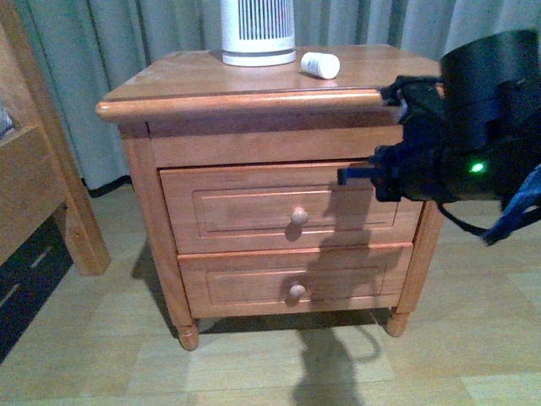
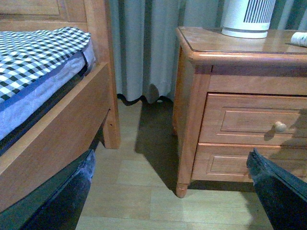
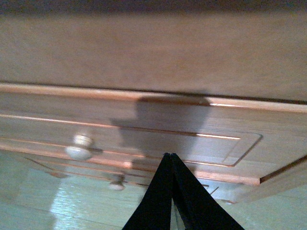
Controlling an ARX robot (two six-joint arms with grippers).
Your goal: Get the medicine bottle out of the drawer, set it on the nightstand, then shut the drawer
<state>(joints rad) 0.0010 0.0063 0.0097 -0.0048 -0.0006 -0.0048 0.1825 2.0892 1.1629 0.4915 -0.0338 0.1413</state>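
On the nightstand's glossy wooden top, the smooth white medicine bottle lies on its side, long axis running left-right, beside a ribbed white appliance. The panelled drawer sits flush; the right gripper is clenched empty at its front, the left gripper spread wide.

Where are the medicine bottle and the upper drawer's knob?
medicine bottle (image 1: 320, 65), front view, middle of its white body.
upper drawer's knob (image 1: 299, 216), front view, the round front of the knob.

No text, label, brand, number or sign could be read on anything in the three views.
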